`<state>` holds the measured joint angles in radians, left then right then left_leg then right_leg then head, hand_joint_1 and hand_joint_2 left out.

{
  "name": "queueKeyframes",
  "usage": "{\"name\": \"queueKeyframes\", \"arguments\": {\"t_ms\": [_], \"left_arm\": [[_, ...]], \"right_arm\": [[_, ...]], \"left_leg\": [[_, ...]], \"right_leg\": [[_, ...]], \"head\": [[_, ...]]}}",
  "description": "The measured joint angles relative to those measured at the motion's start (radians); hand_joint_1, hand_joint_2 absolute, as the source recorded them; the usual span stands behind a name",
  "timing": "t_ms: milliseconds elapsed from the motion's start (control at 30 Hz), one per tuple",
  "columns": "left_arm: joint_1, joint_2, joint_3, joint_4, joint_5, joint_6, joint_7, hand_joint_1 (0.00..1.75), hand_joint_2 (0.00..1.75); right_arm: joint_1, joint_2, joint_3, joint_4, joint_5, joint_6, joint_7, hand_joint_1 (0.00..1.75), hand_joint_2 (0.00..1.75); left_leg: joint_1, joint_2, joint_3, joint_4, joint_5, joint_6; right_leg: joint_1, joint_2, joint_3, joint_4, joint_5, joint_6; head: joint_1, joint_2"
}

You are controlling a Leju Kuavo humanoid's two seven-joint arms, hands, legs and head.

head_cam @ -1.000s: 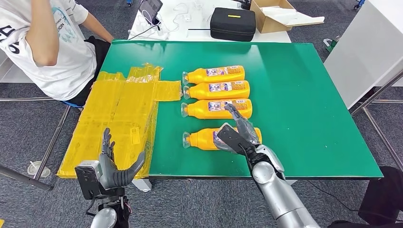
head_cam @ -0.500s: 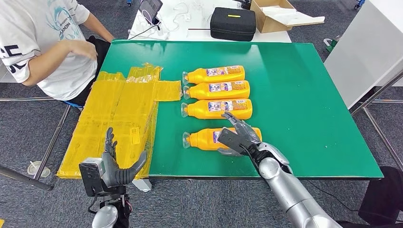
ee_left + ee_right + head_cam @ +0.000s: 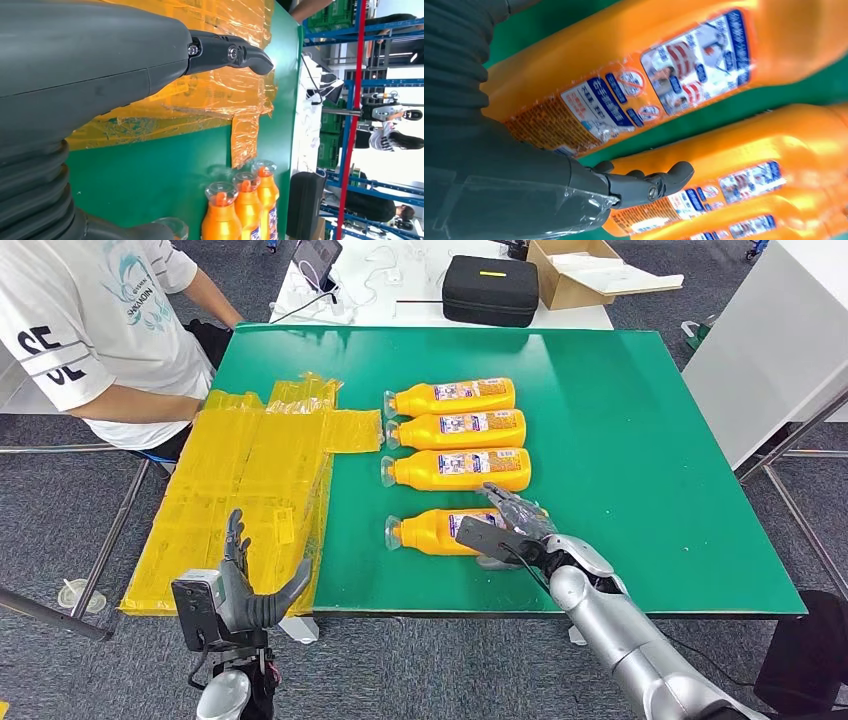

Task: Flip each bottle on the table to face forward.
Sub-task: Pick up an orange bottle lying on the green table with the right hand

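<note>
Four orange bottles lie on their sides on the green table (image 3: 640, 440), caps to the left. Three sit close together, far (image 3: 450, 397), middle (image 3: 455, 429) and near (image 3: 455, 469), with labels up. The fourth bottle (image 3: 425, 532) lies apart, closer to the front edge. My right hand (image 3: 512, 530) lies over its base end with fingers spread. In the right wrist view that bottle (image 3: 664, 60) shows a label, and a finger (image 3: 644, 186) reaches down its far side, toward its neighbour (image 3: 734, 150). My left hand (image 3: 245, 590) is held open above the table's front edge, also seen as a grey hand (image 3: 100, 75).
Crumpled yellow plastic sheeting (image 3: 250, 480) covers the table's left part. A person in a white shirt (image 3: 90, 330) sits at the far left corner. Behind the table stand a black case (image 3: 490, 290) and a cardboard box (image 3: 585, 270). A white table (image 3: 770, 340) is at the right.
My right hand has dropped lower and settled over the nearest bottle's base end. The person at the left has lowered an arm. My left hand has barely moved.
</note>
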<state>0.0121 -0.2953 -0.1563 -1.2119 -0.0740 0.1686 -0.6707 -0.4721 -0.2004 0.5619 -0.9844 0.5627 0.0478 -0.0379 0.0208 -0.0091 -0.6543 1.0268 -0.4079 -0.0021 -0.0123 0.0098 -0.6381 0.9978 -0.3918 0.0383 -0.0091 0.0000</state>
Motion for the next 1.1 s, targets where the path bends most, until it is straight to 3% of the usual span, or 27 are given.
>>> {"name": "queueKeyframes", "arguments": {"t_ms": [333, 367, 467, 500, 1100], "left_arm": [[-0.002, -0.002, 0.001, 0.013, 0.001, -0.002, 0.010, 0.00, 1.75], [-0.002, -0.002, 0.001, 0.015, 0.001, -0.002, 0.010, 0.00, 1.75], [-0.005, -0.002, 0.001, 0.021, 0.001, -0.002, 0.011, 0.00, 1.75], [-0.006, -0.002, 0.001, 0.023, 0.001, -0.003, 0.012, 0.00, 1.75], [-0.020, -0.003, -0.001, 0.059, 0.020, -0.004, 0.013, 0.00, 1.75]], "right_arm": [[-0.068, 0.006, 0.047, 0.104, 0.029, 0.023, 0.010, 0.04, 1.75], [-0.073, 0.007, 0.051, 0.113, 0.030, 0.026, 0.009, 0.22, 1.75], [-0.092, 0.008, 0.066, 0.137, 0.031, 0.044, 0.005, 1.45, 1.75], [-0.098, 0.008, 0.070, 0.145, 0.029, 0.053, 0.001, 1.70, 1.75], [-0.105, -0.041, 0.095, 0.142, -0.114, 0.116, -0.066, 1.75, 1.75]], "left_leg": [[0.000, 0.000, 0.001, 0.000, 0.000, 0.000], [0.000, 0.000, 0.001, 0.000, 0.000, 0.000], [0.000, 0.000, 0.003, 0.000, 0.000, 0.000], [0.000, 0.000, 0.003, 0.000, 0.000, 0.000], [0.000, 0.000, 0.006, 0.000, 0.000, 0.000]], "right_leg": [[0.000, 0.000, 0.001, 0.000, 0.000, 0.000], [0.000, 0.000, 0.001, 0.000, 0.000, 0.000], [0.000, 0.000, 0.002, 0.000, 0.000, 0.000], [0.000, 0.000, 0.003, 0.000, 0.000, 0.000], [0.000, 0.000, 0.005, 0.000, 0.000, 0.000]], "head": [[0.000, 0.000], [0.000, 0.000], [0.000, 0.000], [0.000, 0.000], [0.000, 0.000]]}}
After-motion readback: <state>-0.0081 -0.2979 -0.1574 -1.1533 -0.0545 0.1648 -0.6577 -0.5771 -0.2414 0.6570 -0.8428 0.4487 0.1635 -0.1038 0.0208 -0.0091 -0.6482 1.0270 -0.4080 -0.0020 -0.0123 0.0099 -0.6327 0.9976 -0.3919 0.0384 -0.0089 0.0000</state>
